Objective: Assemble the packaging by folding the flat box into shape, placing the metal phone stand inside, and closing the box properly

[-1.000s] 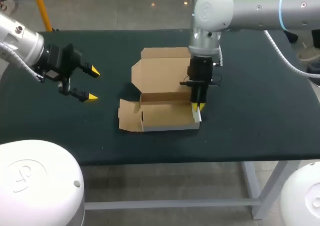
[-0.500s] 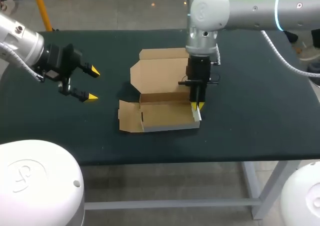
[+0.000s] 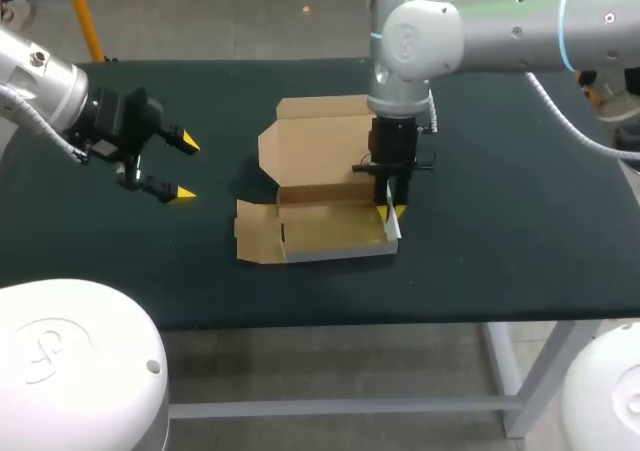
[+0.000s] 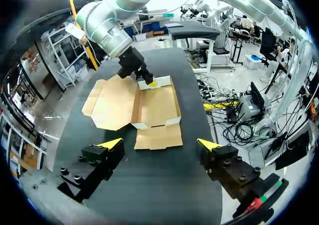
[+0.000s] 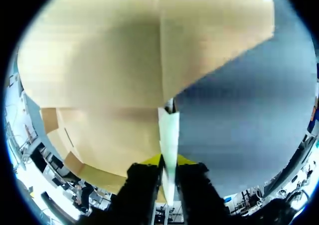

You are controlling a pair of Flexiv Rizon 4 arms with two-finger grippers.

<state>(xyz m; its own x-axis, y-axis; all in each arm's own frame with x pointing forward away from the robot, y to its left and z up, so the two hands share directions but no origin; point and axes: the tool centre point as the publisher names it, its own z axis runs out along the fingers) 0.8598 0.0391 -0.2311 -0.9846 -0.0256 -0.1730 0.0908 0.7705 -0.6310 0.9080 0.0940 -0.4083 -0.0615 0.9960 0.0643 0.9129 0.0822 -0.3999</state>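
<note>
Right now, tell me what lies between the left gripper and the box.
Nothing: only bare table separates the left gripper from the box, as the head and left wrist views show.

In the head view, the box (image 3: 330, 229) sits mid-frame on the table (image 3: 500, 231), the right gripper (image 3: 392, 211) at its right wall, the left gripper (image 3: 186, 169) well apart at frame left.
</note>
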